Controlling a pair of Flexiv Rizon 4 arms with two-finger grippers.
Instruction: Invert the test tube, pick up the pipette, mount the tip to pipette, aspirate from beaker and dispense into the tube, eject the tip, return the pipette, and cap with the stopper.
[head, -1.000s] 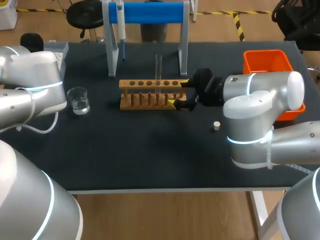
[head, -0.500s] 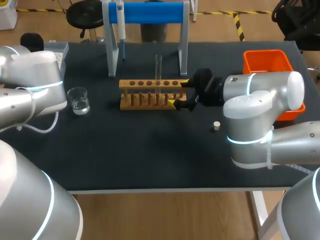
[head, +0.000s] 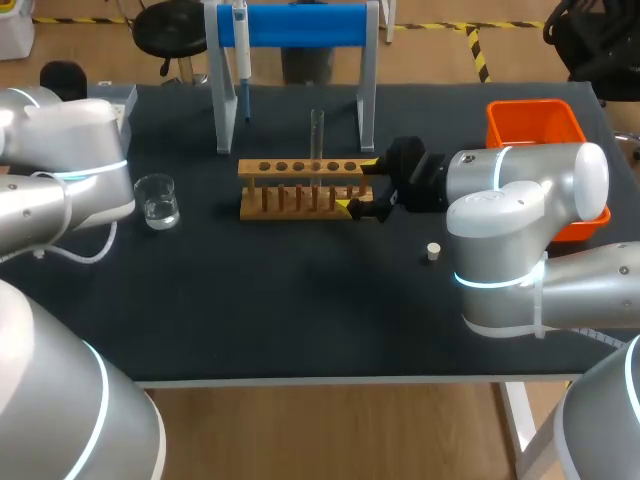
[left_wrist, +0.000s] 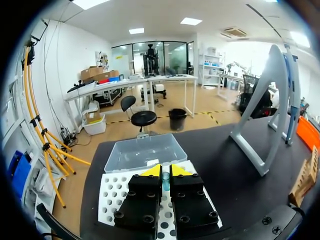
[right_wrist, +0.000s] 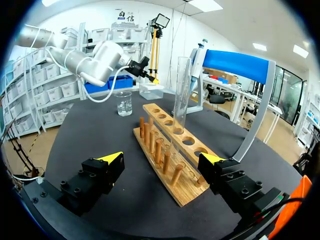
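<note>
while my right gripper (head: 357, 185) sits at the right end of the wooden rack (head: 290, 190), its fingers are spread wide, one on each side of that end, gripping nothing. can't tell if either finger touches the wood. test tube (head: 317, 130) stands upright in a rack hole, with two empty holes between it and my gripper. pipette (head: 241, 40) hangs on the blue-barred stand (head: 300, 24) behind the rack. beaker (head: 158, 200) with clear liquid is left of the rack, well apart. stopper (head: 433, 251) lies on the table (head: 300, 300) beside my right arm. left gripper (left_wrist: 164, 171) hovers over the white tip box (left_wrist: 112, 195), fingers pulled in to a narrow slit, holding a pipette tip. a clear tray (left_wrist: 142, 152) is just ahead of it.
</note>
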